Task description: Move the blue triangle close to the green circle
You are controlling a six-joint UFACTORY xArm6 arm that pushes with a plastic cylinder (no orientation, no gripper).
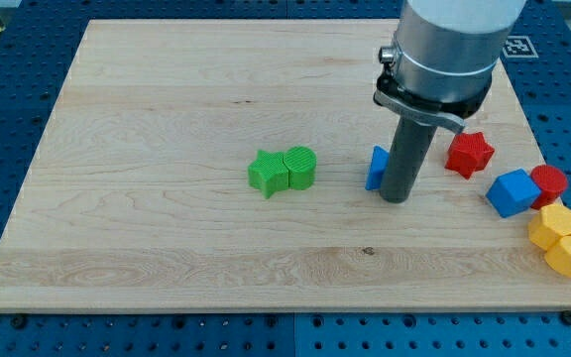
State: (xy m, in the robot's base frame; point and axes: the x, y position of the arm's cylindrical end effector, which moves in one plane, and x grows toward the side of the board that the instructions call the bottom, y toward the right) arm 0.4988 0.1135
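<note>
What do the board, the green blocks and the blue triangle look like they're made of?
The board looks like pale wood, matte, with visible grain lines and small knots. The green star and green circle look like plastic, probably 3D-printed: fine ridged lines run across their tops. The blue triangle, beside my tip, looks like similar matte plastic, though it is partly hidden.

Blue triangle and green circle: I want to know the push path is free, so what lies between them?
Nothing: in the camera view only bare board separates the blue triangle from the green circle. My tip sits at the triangle's right side.
</note>
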